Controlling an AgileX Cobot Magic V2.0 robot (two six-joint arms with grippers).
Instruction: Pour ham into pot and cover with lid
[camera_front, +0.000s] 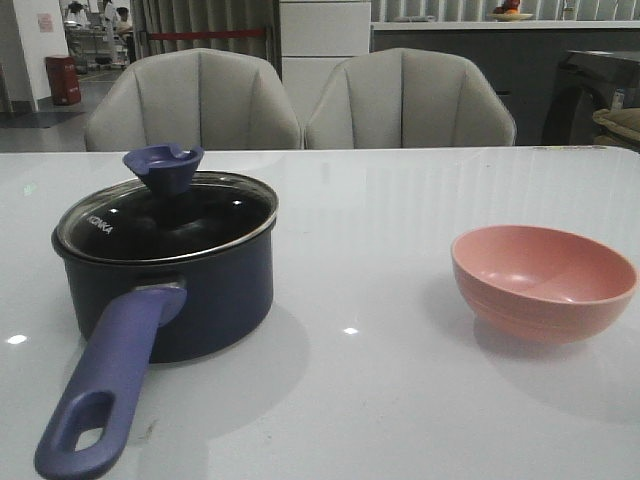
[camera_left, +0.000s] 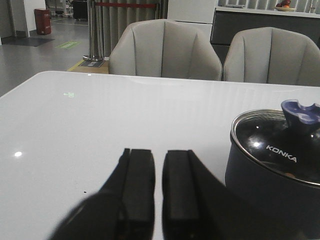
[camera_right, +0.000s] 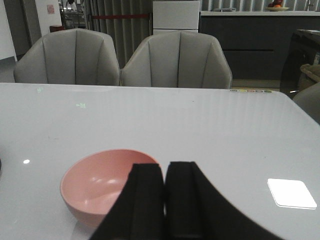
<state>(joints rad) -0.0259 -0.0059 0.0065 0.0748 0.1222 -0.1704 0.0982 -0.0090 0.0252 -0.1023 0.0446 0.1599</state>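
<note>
The dark navy pot (camera_front: 220, 300) stands at the table's left, its purple-blue handle (camera_front: 105, 390) pointing toward the front edge. The glass lid (camera_front: 170, 215) with KONKA lettering sits on the pot's rim, blue knob (camera_front: 163, 168) up. No ham shows; the pink bowl (camera_front: 545, 280) at the right looks empty. In the left wrist view my left gripper (camera_left: 159, 160) hovers beside the pot (camera_left: 260, 195) and lid (camera_left: 280, 150), pads nearly together, holding nothing. My right gripper (camera_right: 164, 172) is shut and empty just beside the bowl (camera_right: 95, 182). Neither gripper shows in the front view.
The glossy white table (camera_front: 380, 220) runs back to an edge with two grey chairs (camera_front: 195, 100) (camera_front: 410, 100) behind it. A bright reflected patch (camera_right: 291, 193) lies on the table surface near my right gripper.
</note>
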